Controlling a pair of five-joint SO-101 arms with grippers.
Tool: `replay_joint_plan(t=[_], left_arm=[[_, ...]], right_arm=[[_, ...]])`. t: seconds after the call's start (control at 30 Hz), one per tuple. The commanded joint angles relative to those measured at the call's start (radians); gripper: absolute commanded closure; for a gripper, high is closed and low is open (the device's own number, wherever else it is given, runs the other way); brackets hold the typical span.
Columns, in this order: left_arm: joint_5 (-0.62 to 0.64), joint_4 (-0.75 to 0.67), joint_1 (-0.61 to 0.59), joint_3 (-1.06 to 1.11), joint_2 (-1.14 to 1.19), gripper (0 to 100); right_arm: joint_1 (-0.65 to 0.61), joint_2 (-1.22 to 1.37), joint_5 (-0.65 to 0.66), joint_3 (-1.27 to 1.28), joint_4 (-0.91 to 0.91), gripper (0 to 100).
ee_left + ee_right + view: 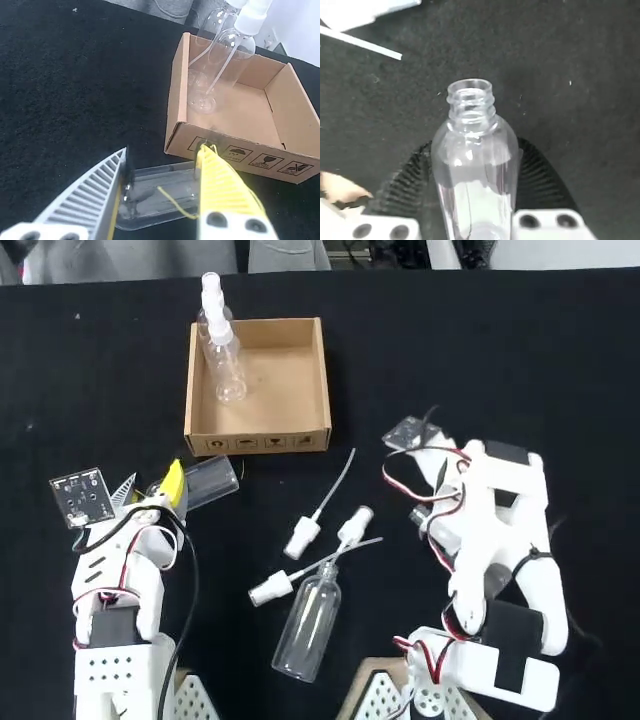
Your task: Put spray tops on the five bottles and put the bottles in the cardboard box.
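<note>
Right gripper [475,146]: black ribbed fingers [540,175] pressed on both flanks of a clear plastic bottle with an open neck [472,165]. The neck was threaded and bare of any top. Below it the see-through body widened from a rounded shoulder.

Left gripper [162,155]: one grey ribbed finger and one yellow, part open above a second clear plastic bottle [155,192] that lay crosswise beneath them. It lay on the black table cloth [75,75], just short of the box's front wall. I could not tell whether it carried a top.

Between my arms a third clear bottle [305,618] lay on its side on the cloth, its uncapped neck pointing away from me. The nearest white spray top [270,589] lay just beside that neck, its thin tube running off to the right. A second white spray top [302,536] lay beyond, with its tube angled toward the box. A third white spray top [355,524] lay just right of the second.

Farthest out sat the shallow open brown cardboard box [258,443]. Inside it, a clear bottle with a white spray top fitted [226,365] leaned in the far left corner. Another fitted bottle [212,302] leaned behind it, its head out past the rim.
</note>
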Motion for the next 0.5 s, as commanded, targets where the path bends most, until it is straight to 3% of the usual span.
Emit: replay_joint_plan(t=[0.0,0.17,0.47], left_arm=[[-0.009,-0.026,-0.008,0.022,-0.014,79],[-0.009,-0.026,-0.007,0.022,-0.014,79],[-0.009,-0.025,-0.01,0.022,-0.014,79]], right_arm=[[0.018,-0.062,-0.049,-0.065,0.037,91.0],[-0.003,-0.062,-0.127,-0.065,0.037,91.0],[-0.121,-0.062,-0.382,-0.087,0.037,91.3]])
